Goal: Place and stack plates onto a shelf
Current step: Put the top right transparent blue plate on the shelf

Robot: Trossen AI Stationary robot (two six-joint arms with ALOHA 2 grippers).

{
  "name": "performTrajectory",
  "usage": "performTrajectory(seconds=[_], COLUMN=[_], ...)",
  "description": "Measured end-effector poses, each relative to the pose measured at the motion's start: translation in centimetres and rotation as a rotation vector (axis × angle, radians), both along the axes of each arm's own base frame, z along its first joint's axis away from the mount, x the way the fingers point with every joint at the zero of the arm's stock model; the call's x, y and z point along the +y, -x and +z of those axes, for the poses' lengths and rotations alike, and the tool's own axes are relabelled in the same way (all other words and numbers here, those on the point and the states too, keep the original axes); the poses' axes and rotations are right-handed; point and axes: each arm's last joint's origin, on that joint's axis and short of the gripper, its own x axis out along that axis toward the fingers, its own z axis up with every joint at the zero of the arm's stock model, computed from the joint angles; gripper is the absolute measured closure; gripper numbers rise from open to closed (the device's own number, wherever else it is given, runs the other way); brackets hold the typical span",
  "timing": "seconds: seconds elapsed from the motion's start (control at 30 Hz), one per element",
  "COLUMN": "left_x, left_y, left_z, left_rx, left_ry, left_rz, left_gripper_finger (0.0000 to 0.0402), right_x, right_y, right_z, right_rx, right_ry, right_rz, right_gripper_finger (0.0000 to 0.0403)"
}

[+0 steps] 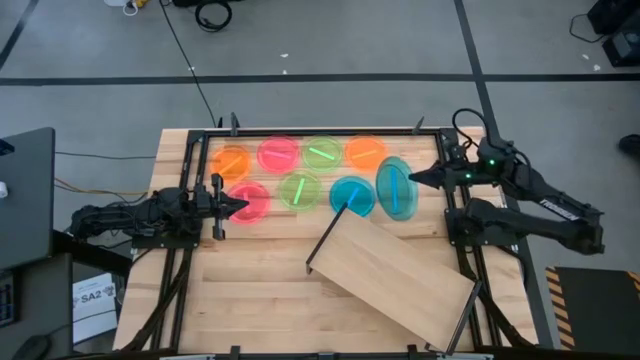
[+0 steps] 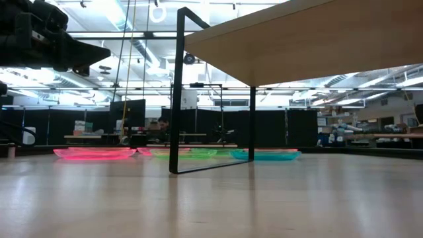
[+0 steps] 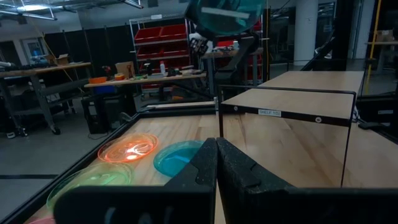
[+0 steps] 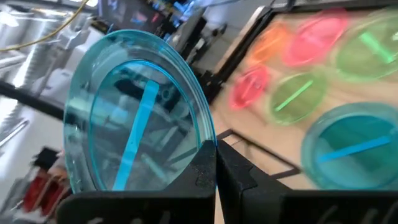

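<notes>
Seven plates lie flat on the far half of the table: orange (image 1: pixel 232 160), pink (image 1: pixel 278 153), green (image 1: pixel 321 152), orange (image 1: pixel 365 152), pink (image 1: pixel 248 200), green (image 1: pixel 299 190) and blue (image 1: pixel 351 194). An eighth plate, blue (image 1: pixel 397 187), is in my right gripper (image 1: pixel 415 178), which is shut on it beside the lying blue plate. The shelf (image 1: pixel 395 275), a light board on black legs, stands skewed on the near right of the table. My left gripper (image 1: pixel 235 205) is shut and hangs well above the near pink plate (image 2: pixel 92 153), touching nothing. My right gripper pinches the held blue plate by its rim (image 4: pixel 205 144) between both fingers, one on each face. The fingers reach in about level from the table's right side. The plate stands on edge, tilted and lifted clear of the table, with its streak (image 4: pixel 137 130) facing the wrist camera.
A black frame (image 1: pixel 300 132) runs along the table's far edge and sides, close behind the back row of plates. The shelf's leg (image 2: pixel 177 92) stands just near of the plates. Bare planks (image 1: pixel 250 290) lie left of the shelf. A dark monitor (image 1: pixel 25 195) sits off the table's left.
</notes>
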Motion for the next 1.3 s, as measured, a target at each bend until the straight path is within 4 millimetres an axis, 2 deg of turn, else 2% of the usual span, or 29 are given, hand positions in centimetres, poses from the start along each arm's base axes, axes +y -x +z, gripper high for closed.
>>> performTrajectory(seconds=[0.33,0.7,1.0,1.3], left_x=[0.0,0.0,0.0,0.0], left_y=[0.0,0.0,0.0,0.0], left_z=[0.0,0.0,0.0,0.0], left_rx=[0.003,0.004,0.004,0.004], left_ry=[0.000,-0.001,-0.001,-0.001], left_rz=[0.000,0.000,0.000,0.000], left_gripper_finger=[0.0392,0.0392,0.0392,0.0392], right_x=[1.7,4.9,6.9,7.5], right_y=[-2.0,-5.1,-7.3,-9.0], right_z=[-0.7,-1.3,-2.8,-4.5], right_rx=[0.088,0.153,0.262,0.370], right_ry=[-0.144,-0.200,-0.211,-0.197], right_rz=[0.102,0.266,0.283,0.280], right_gripper_finger=[0.0398,0.0398,0.0398,0.0397])
